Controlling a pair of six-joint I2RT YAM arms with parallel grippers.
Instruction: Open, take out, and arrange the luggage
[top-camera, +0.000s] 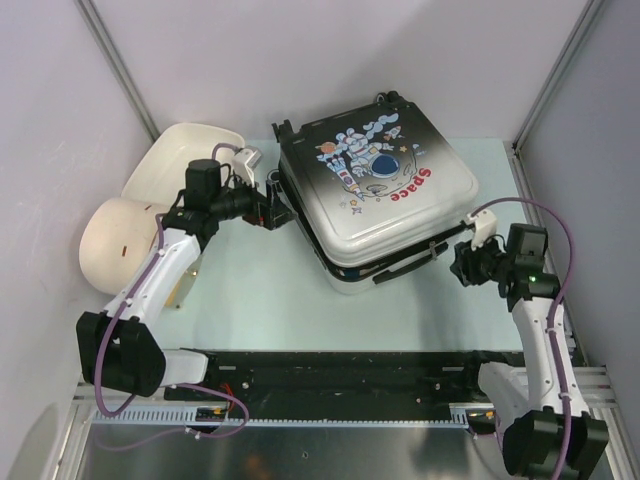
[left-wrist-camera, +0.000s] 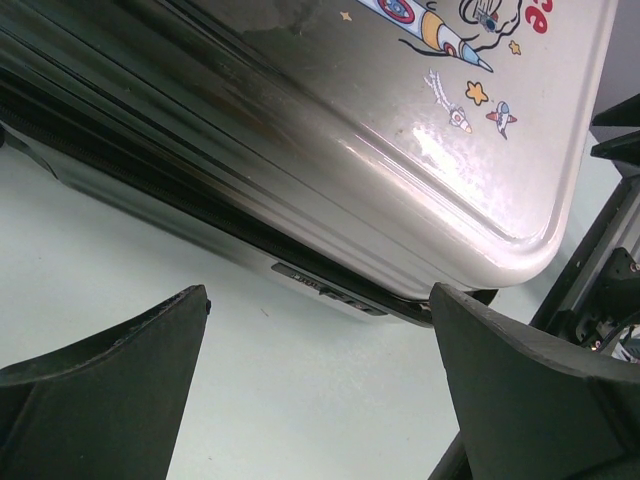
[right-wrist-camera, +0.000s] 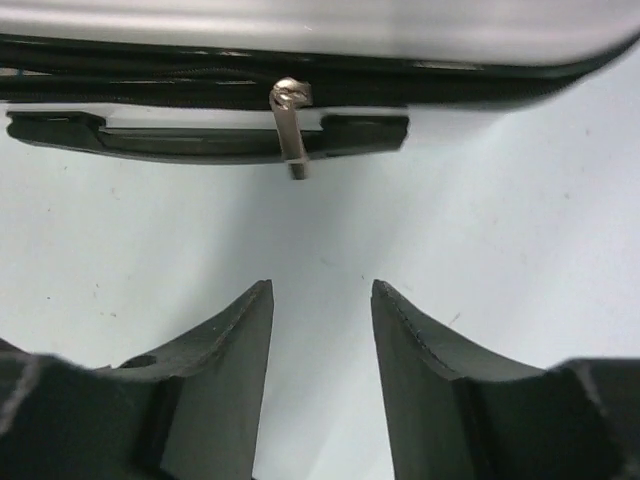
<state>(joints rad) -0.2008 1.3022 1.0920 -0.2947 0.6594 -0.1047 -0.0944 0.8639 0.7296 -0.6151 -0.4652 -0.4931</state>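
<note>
Luggage lies closed at upper centre of the top view, left gripper spread wide at its left edge, probably to brace it, while right gripper, fingers apart and empty, faces the zipper pull.

A pale green surface is pictured bearing a white-to-black hard-shell suitcase, laid flat with its astronaut print upward. A cream plastic tub and a cream rounded cylinder are seen at the left edge.
</note>
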